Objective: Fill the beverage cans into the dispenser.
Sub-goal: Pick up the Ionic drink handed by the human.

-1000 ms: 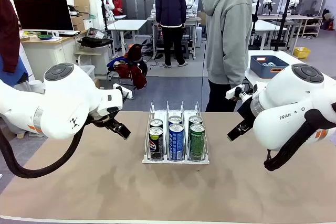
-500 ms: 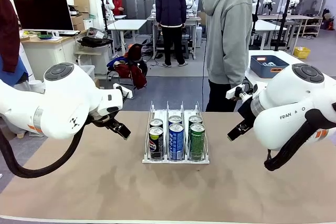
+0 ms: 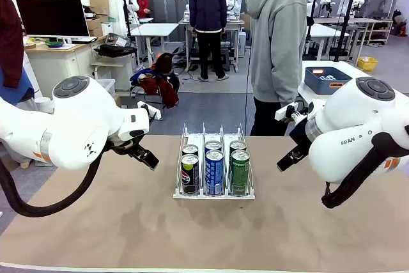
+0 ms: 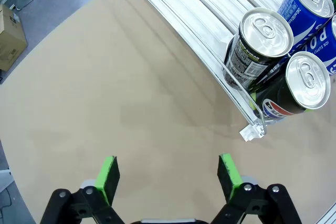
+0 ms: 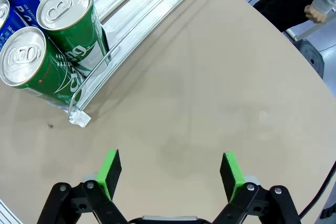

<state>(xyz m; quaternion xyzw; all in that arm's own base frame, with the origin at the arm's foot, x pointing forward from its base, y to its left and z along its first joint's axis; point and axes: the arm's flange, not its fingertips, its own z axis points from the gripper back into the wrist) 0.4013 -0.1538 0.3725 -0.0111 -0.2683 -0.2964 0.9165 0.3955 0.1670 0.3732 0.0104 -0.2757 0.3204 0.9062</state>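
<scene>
Now the left hand (image 4: pixel 168 170) hangs above the tan surface (image 4: pixel 131 93), its jaws spread wide with nothing between the green pads (image 4: pixel 109 174). Off to its right stands the dispenser (image 4: pixel 202 17), near the hand but not touching it. The lane closest to this hand holds two black cans (image 4: pixel 294 85), upright with silver tops, one behind the other at the rack's front end. Just past them, farther from this hand, the middle lane carries two blue cans (image 4: pixel 308 2).

The right hand (image 5: pixel 169 170) also hangs over the surface, its jaws equally wide and empty. Off to its left is the dispenser's other side, where the lane nearest this hand holds two green cans (image 5: pixel 65 27), again one behind the other at the front end.

In all, six beverage cans (image 3: pixel 214 171) stand in the front part of the three lanes, and the white rails run on beyond them toward the far edge. The dispenser sits between the two hands, apart from each. Beyond the right hand, at the far edge of the surface, a person (image 3: pixel 278 36) in a grey hoodie stands.
</scene>
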